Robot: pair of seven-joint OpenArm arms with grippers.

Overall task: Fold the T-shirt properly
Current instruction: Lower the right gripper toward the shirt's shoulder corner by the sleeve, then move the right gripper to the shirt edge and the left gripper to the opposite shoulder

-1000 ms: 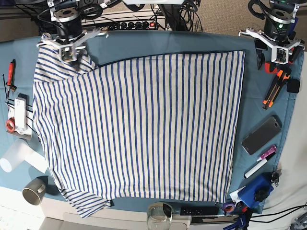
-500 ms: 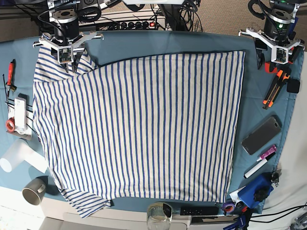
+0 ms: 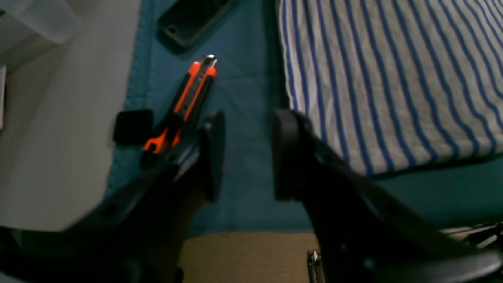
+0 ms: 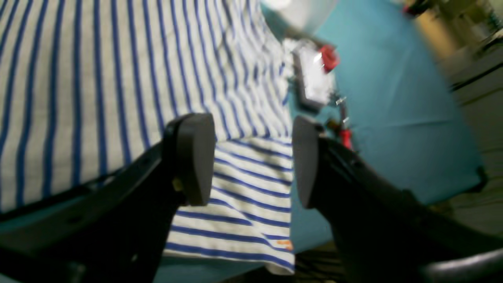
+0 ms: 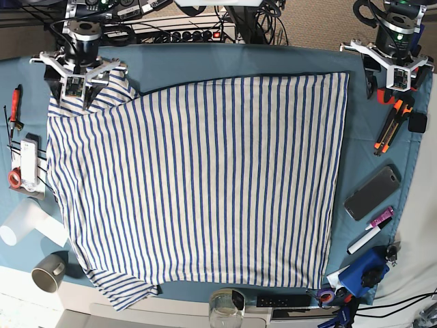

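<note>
The white, blue-striped T-shirt [image 5: 198,184] lies spread over the teal tablecloth [image 5: 225,61], one sleeve [image 5: 102,96] at the far left corner and another bunched at the near left edge. My right gripper [image 5: 74,83] hovers above the far sleeve. In the right wrist view, the right gripper [image 4: 249,161] is open, the sleeve [image 4: 251,196] lying flat below and nothing between the fingers. My left gripper [image 5: 396,76] hangs off the shirt's far right corner. The left wrist view shows the left gripper [image 3: 247,157] open over bare cloth beside the shirt's edge [image 3: 353,98].
An orange utility knife [image 5: 390,126], a black block [image 5: 418,123], a phone [image 5: 372,193] and markers [image 5: 369,232] lie right of the shirt. At the left sit a red screwdriver [image 5: 13,102], a white roll [image 5: 24,222] and a mug [image 5: 48,272]. A glass [image 5: 227,307] stands at the near edge.
My right gripper opened, let go of the far sleeve and shifted left. The sleeve now lies flat. The left arm stayed still.
</note>
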